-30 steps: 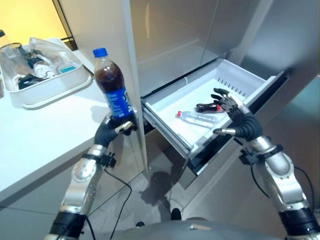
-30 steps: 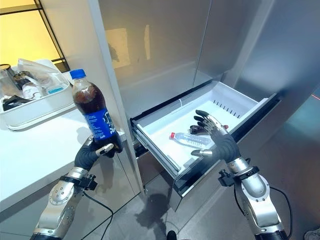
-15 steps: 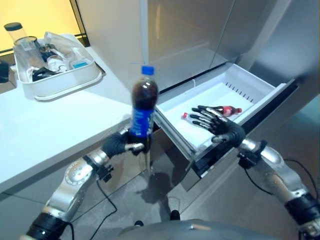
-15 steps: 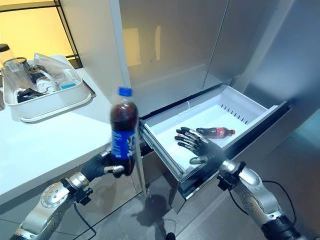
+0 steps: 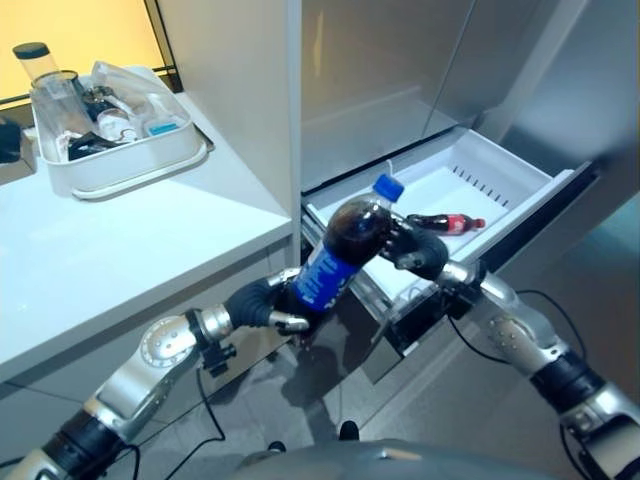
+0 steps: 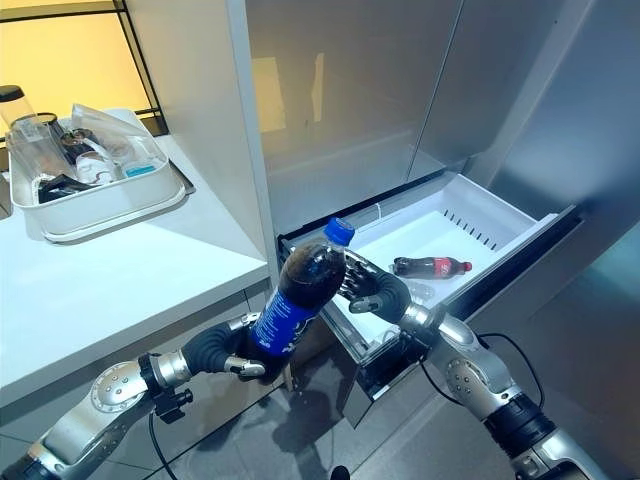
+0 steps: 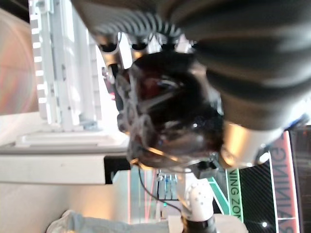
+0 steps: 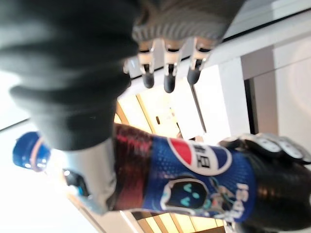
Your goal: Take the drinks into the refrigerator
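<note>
The left hand (image 6: 225, 352) is gripping a full cola bottle (image 6: 300, 295) round its labelled lower body, tilting it toward the open white refrigerator drawer (image 6: 490, 222), while the right hand (image 6: 372, 288), fingers relaxed and holding nothing, is waiting beside its shoulder. The smooth, rigid plastic bottle is looking heavy and possibly slippery, so the waist seems the best hold; a small cola bottle (image 6: 430, 266) is lying in the drawer.

A kitchen is indicated. A tall steel-fronted refrigerator (image 6: 370, 90) is seen with its white drawer (image 6: 470, 215) pulled out, a small cola bottle (image 6: 430, 267) lying inside. A white table (image 5: 120, 250) is set beside it, on which a white tray (image 5: 120, 165) of glassware and plastic containers is kept.
</note>
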Controlling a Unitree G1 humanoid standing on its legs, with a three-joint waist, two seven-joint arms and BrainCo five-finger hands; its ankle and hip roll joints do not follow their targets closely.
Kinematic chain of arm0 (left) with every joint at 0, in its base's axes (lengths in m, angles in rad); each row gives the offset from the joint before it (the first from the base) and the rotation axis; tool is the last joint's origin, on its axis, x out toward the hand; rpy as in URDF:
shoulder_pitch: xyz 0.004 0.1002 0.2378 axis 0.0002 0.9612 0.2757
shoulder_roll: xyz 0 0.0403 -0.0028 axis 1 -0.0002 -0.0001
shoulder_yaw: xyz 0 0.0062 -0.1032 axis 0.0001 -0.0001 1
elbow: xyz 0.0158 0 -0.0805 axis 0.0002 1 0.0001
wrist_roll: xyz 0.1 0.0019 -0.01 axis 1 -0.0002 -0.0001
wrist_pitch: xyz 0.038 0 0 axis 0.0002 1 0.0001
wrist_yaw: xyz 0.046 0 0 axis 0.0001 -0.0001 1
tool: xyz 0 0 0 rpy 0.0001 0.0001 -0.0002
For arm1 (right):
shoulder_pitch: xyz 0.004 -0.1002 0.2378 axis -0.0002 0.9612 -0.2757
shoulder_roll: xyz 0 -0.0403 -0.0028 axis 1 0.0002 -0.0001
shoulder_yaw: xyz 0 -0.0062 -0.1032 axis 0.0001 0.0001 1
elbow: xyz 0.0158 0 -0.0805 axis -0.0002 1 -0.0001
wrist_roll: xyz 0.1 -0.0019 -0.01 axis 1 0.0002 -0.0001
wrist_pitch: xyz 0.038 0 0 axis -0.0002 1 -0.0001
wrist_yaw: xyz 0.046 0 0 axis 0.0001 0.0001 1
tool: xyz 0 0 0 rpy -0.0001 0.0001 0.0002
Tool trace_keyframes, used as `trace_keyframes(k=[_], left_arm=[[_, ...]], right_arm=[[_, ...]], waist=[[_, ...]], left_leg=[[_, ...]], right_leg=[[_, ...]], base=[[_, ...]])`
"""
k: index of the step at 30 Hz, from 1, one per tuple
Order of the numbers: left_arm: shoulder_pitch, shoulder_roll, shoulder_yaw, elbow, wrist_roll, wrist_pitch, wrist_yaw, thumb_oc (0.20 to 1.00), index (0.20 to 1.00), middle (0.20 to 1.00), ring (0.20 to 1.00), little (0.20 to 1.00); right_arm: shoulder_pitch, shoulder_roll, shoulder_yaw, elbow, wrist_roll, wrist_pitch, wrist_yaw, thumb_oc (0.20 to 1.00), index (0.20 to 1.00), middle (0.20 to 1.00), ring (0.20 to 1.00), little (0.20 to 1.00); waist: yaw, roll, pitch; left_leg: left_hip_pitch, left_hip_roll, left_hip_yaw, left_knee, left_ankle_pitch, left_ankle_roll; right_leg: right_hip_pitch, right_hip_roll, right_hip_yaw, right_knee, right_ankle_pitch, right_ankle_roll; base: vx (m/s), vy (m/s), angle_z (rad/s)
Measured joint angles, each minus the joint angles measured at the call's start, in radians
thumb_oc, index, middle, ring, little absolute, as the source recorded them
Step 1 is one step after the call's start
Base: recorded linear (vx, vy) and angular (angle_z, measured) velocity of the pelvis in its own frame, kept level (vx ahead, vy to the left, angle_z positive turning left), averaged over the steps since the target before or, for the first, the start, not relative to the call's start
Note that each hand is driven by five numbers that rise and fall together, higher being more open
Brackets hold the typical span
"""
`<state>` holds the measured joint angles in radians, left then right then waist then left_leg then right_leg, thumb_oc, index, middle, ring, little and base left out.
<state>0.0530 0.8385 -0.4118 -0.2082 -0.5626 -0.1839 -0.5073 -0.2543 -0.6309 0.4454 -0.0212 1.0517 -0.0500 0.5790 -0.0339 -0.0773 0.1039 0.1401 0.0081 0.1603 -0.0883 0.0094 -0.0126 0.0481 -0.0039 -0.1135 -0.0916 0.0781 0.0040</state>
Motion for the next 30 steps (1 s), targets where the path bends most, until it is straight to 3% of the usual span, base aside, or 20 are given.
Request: trace_keyframes(k=[6, 12, 24, 30], left_arm=[[0.0, -0.019, 0.0, 0.001, 0.007, 0.003, -0.004, 0.2, 0.2, 0.2, 0.2, 0.2], [0.0, -0.047, 0.001, 0.006, 0.038, 0.003, -0.002, 0.2, 0.2, 0.2, 0.2, 0.2], [0.0, -0.086, 0.001, 0.01, 0.075, 0.004, 0.003, 0.2, 0.2, 0.2, 0.2, 0.2], [0.0, -0.092, 0.001, 0.01, 0.077, 0.003, 0.002, 0.2, 0.2, 0.2, 0.2, 0.2]], right_arm=[[0.003, 0.072, 0.003, 0.004, 0.001, 0.001, -0.006, 1.0, 1.0, 1.0, 1.0, 1.0], [0.006, 0.076, 0.008, -0.022, 0.001, 0.017, 0.003, 1.0, 1.0, 1.0, 1.0, 1.0], [-0.021, 0.098, 0.133, -0.046, -0.021, 0.03, 0.007, 1.0, 1.0, 1.0, 1.0, 1.0], [-0.041, 0.112, 0.152, -0.045, -0.019, 0.038, -0.002, 1.0, 1.0, 1.0, 1.0, 1.0]], waist=[[-0.001, 0.011, 0.005], [0.0, 0.013, 0.005], [0.002, 0.027, -0.005], [0.025, 0.03, -0.009]], left_leg=[[0.005, 0.0, 0.004, 0.0, 0.0, -0.001], [0.005, 0.0, 0.005, 0.0, 0.0, -0.001], [0.006, 0.001, 0.007, 0.0, 0.0, -0.001], [0.006, 0.001, 0.007, 0.0, 0.0, -0.001]], right_leg=[[0.002, 0.001, 0.004, 0.0, 0.0, 0.0], [0.002, 0.001, 0.006, 0.0, 0.0, 0.0], [0.002, 0.002, 0.008, 0.0, 0.001, -0.001], [0.001, 0.002, 0.012, 0.0, 0.001, -0.001]], base=[[0.0, 0.0, -0.01], [0.0, 0.0, 0.0], [0.0, 0.0, 0.0], [0.0, -0.001, -0.01]])
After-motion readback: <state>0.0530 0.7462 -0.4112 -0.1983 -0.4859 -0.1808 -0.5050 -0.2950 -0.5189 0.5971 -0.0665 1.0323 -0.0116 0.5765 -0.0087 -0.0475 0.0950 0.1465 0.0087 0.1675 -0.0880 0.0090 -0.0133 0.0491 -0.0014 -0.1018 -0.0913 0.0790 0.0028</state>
